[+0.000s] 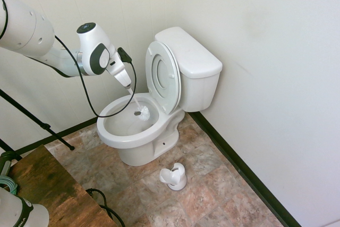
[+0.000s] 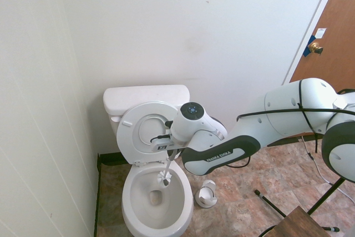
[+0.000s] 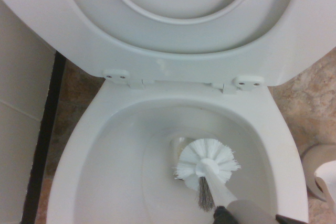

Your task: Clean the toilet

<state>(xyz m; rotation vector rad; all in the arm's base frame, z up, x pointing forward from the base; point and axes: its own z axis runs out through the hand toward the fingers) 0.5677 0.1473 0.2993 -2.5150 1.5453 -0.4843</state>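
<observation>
My hand (image 1: 127,86) is clamped on the brush (image 1: 144,112); bristles in the bowl below. Toilet (image 1: 124,141) beneath me: heavy, rigid, slick ceramic, chippable. Nothing to lift; grip stays on the handle.

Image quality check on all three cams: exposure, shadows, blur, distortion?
First exterior view: bright, even light, right wall pale and near featureless, soft shading inside the toilet bowl. Second exterior view: door edge slants, wide-angle look; brush head small, white on white, low contrast. Wrist view: slightly soft, bristles still readable; floor left of the toilet darker than right.
</observation>
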